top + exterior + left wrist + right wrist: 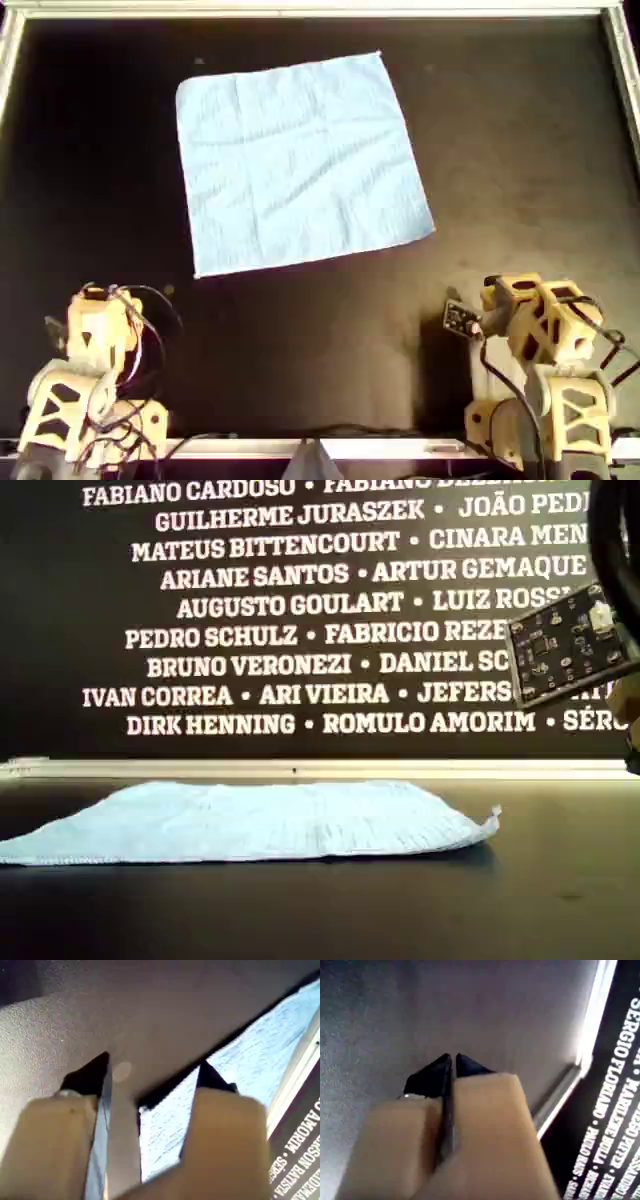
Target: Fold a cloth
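- In the exterior view, a small circuit board (572, 645) hangs closest to the lens at that view's right edge, blurred and cut off by the frame.
- The left claw (152, 1077) fills the near part of the left wrist view; its two tan fingers with dark tips stand well apart, with nothing between them, only bare surface and a strip of cloth seen through the gap.
- The right claw (451, 1062) looks pressed together in the right wrist view, its dark tips nearly touching, gripping nothing and poised over bare dark surface.
- In the overhead view both tan arms sit along the near edge of the surface (520, 150): the left arm (95, 375) at that view's lower left, the right arm (540, 360) at its lower right. Both are well apart from the cloth.
- The cloth (300, 160) lies spread flat as a single light blue square, turned slightly askew, faint crease lines crossing it. It rests beyond the arms, toward the far rail, somewhat nearer the left arm's side in the overhead view.
- From the exterior view the cloth (250, 820) is a low, flat sheet, one corner lifting a little at that view's right.
- Beyond the cloth runs a pale metal rail (320, 769), and behind that a black wall (300, 610) printed with white names.
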